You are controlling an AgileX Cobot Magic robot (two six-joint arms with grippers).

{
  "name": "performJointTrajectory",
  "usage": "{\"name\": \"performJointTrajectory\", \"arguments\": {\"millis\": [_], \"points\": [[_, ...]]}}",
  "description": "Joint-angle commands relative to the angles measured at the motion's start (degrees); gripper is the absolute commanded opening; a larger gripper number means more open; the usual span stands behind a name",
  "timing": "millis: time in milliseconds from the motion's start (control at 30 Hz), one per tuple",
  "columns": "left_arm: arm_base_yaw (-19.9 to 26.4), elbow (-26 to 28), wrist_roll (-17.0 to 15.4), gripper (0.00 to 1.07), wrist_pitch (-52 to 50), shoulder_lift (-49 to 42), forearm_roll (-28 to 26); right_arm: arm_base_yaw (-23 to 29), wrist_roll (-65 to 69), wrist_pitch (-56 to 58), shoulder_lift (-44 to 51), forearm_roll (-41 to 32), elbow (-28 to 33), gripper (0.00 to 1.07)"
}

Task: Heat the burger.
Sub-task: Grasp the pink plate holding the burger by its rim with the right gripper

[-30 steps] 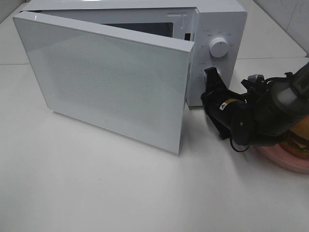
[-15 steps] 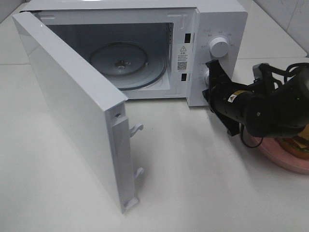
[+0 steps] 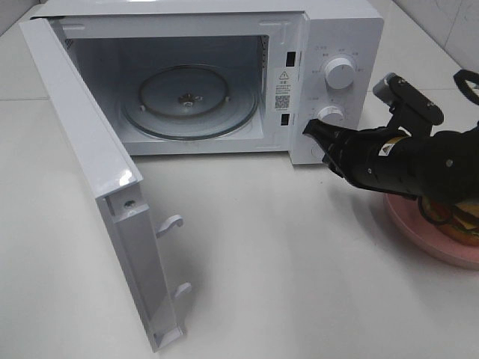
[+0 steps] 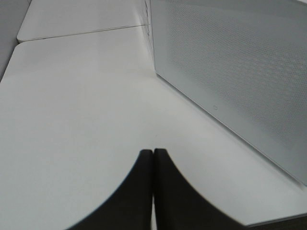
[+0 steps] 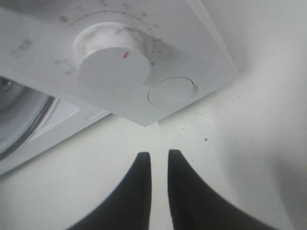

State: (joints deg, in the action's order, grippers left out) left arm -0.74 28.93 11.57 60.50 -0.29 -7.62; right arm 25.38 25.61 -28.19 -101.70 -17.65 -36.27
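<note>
Only a sliver of the burger [image 3: 467, 218] shows at the far right edge, on a pink plate [image 3: 419, 233], mostly hidden behind my right arm. The white microwave [image 3: 340, 30] stands with its door [image 3: 82, 142] swung wide to the left, baring the glass turntable [image 3: 191, 101]. My right gripper [image 3: 313, 133] hovers just in front of the control panel, below the lower knob [image 5: 112, 67] and near the round door button [image 5: 170, 91]. In the right wrist view the right gripper [image 5: 157, 160] has a narrow gap between its fingers and holds nothing. The left gripper [image 4: 153, 155] is shut and empty above the table, beside the door's outer face [image 4: 240, 72].
The open door sticks far out over the left front of the white table [image 3: 299, 284]. Two latch hooks [image 3: 171, 223] jut from the door's edge. The right arm lies across the space between the microwave's panel and the plate.
The microwave door has swung from nearly closed to wide open on the left. My right gripper has drawn back slightly from the panel and turned, and its fingers have parted a little.
</note>
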Motion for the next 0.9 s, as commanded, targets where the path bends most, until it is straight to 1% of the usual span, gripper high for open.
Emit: {"name": "performJointTrajectory", "arguments": {"millis": [33,100,200,233,300,333,367,400,433,467,500,533,600,700,733,767,800,867,900], "points": [[-0.29,-0.06,-0.11,0.0,-0.57,-1.09,-0.46,-0.23,-8.71,2.98,2.29,0.69,-0.06,0.14],[-0.29,-0.06,-0.11,0.0,-0.57,-1.09,-0.46,-0.23,-17.65,8.19,4.98,0.69,-0.06,0.15],[-0.29,-0.06,-0.11,0.0,-0.57,-1.09,-0.46,-0.23,-19.82,9.57,5.61,0.69,-0.06,0.15],[-0.29,-0.06,-0.11,0.0,-0.57,-1.09,-0.46,-0.23,-23.38,12.55,6.7,0.69,-0.06,0.16],[-0.29,-0.06,-0.11,0.0,-0.57,-1.09,-0.46,-0.23,-24.81,13.87,7.1,0.69,-0.17,0.16],[-0.29,-0.06,-0.11,0.0,-0.57,-1.09,-0.46,-0.23,-28.13,18.28,7.51,0.69,-1.26,0.16],[-0.29,-0.06,-0.11,0.0,-0.57,-1.09,-0.46,-0.23,-28.13,18.28,7.51,0.69,-1.26,0.16],[-0.29,-0.06,-0.11,0.0,-0.57,-1.09,-0.46,-0.23,-30.88,24.29,7.62,0.69,-3.09,0.18],[-0.29,-0.06,-0.11,0.0,-0.57,-1.09,-0.46,-0.23,-32.09,27.67,7.62,0.69,-4.41,0.18],[-0.29,-0.06,-0.11,0.0,-0.57,-1.09,-0.46,-0.23,-32.09,27.67,7.62,0.69,-4.41,0.18],[-0.29,-0.06,-0.11,0.0,-0.57,-1.09,-0.46,-0.23,-33.86,33.35,7.62,0.69,-6.88,0.19],[-0.29,-0.06,-0.11,0.0,-0.57,-1.09,-0.46,-0.23,-33.86,33.35,7.62,0.69,-6.88,0.19],[-0.29,-0.06,-0.11,0.0,-0.57,-1.09,-0.46,-0.23,-36.96,44.52,7.62,0.74,-12.38,0.21],[-0.29,-0.06,-0.11,0.0,-0.57,-1.09,-0.46,-0.23,-37.24,47.61,7.62,1.49,-13.75,0.22],[-0.29,-0.06,-0.11,0.0,-0.57,-1.09,-0.46,-0.23,-37.01,53.17,7.62,3.61,-15.99,0.24],[-0.29,-0.06,-0.11,0.0,-0.57,-1.09,-0.46,-0.23,-36.27,55.58,7.62,4.93,-17.13,0.26],[-0.29,-0.06,-0.11,0.0,-0.57,-1.09,-0.46,-0.23,-36.27,55.58,7.62,4.93,-17.13,0.26],[-0.29,-0.06,-0.11,0.0,-0.57,-1.09,-0.46,-0.23,-30.65,63.14,7.62,12.26,-20.45,0.38],[-0.29,-0.06,-0.11,0.0,-0.57,-1.09,-0.46,-0.23,-30.65,63.14,7.62,12.26,-20.45,0.38]]}}
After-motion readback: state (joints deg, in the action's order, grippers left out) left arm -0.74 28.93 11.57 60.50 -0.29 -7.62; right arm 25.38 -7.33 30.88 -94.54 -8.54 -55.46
